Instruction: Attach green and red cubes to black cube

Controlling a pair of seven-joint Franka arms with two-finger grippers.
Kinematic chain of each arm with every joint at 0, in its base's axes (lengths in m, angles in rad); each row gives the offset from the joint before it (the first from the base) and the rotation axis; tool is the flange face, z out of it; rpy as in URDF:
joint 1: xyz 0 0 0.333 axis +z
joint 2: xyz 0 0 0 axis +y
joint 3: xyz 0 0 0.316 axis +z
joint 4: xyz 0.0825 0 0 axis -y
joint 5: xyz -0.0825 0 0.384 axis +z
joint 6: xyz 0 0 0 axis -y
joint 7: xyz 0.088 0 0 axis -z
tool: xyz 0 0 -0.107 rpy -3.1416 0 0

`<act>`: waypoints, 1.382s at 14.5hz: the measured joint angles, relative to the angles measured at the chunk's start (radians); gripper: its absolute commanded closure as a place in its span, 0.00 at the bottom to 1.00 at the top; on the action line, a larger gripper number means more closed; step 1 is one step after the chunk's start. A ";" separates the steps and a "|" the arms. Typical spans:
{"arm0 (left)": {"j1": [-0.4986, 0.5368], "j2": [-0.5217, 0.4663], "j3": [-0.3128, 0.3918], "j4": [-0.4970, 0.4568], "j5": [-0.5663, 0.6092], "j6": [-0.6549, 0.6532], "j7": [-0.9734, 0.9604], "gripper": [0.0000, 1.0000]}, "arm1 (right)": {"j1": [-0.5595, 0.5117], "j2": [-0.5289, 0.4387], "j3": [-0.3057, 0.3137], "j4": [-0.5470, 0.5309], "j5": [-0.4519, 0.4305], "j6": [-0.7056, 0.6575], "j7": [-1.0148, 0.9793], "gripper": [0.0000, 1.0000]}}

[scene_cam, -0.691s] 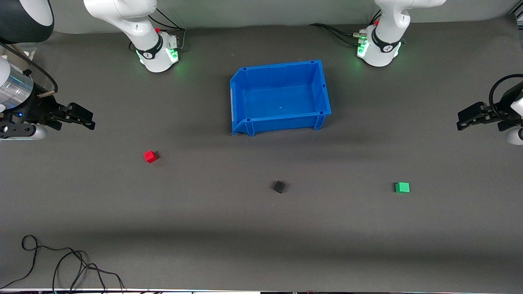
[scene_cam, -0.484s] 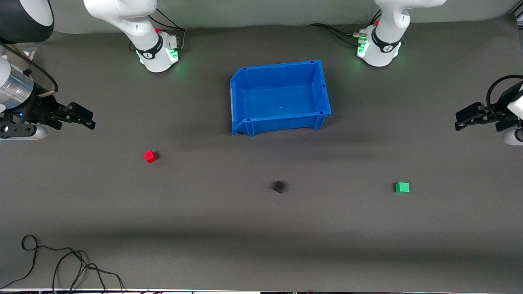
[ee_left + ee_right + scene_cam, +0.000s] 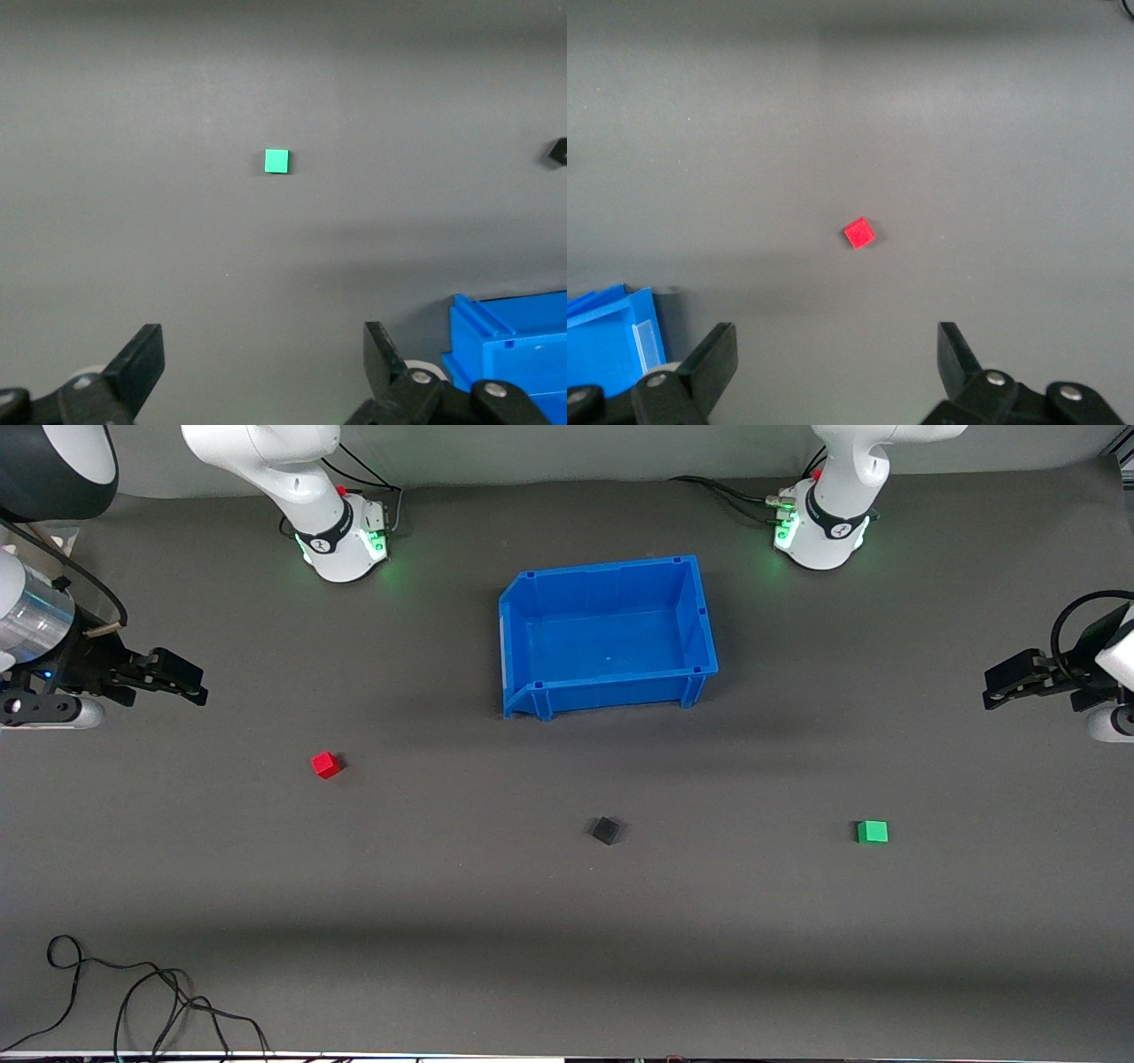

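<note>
The red cube (image 3: 326,764) lies on the grey table toward the right arm's end; it also shows in the right wrist view (image 3: 859,234). The green cube (image 3: 873,832) lies toward the left arm's end and shows in the left wrist view (image 3: 276,161). The black cube (image 3: 606,830) sits between them, nearer the front camera than the blue bin, and shows at the edge of the left wrist view (image 3: 558,151). My right gripper (image 3: 186,684) is open and empty, up over the table's end. My left gripper (image 3: 999,682) is open and empty over the other end.
An empty blue bin (image 3: 532,598) stands mid-table near the arm bases; its corner shows in both wrist views (image 3: 496,328) (image 3: 602,341). A loose black cable (image 3: 142,992) lies at the front edge toward the right arm's end.
The left gripper has barely moved over the table. The right gripper and the cubes have not visibly moved.
</note>
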 measured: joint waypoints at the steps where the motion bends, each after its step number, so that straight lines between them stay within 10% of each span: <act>1: 0.003 0.000 0.003 0.000 -0.012 -0.007 -0.066 0.00 | 0.000 0.002 -0.001 -0.007 0.000 0.000 0.039 0.00; 11: 0.105 0.064 0.015 -0.002 -0.214 0.039 -1.137 0.00 | -0.002 0.020 -0.008 -0.204 0.000 0.169 0.580 0.00; 20: 0.149 0.259 0.013 -0.115 -0.397 0.307 -1.243 0.00 | -0.002 0.167 -0.010 -0.274 0.001 0.341 1.401 0.00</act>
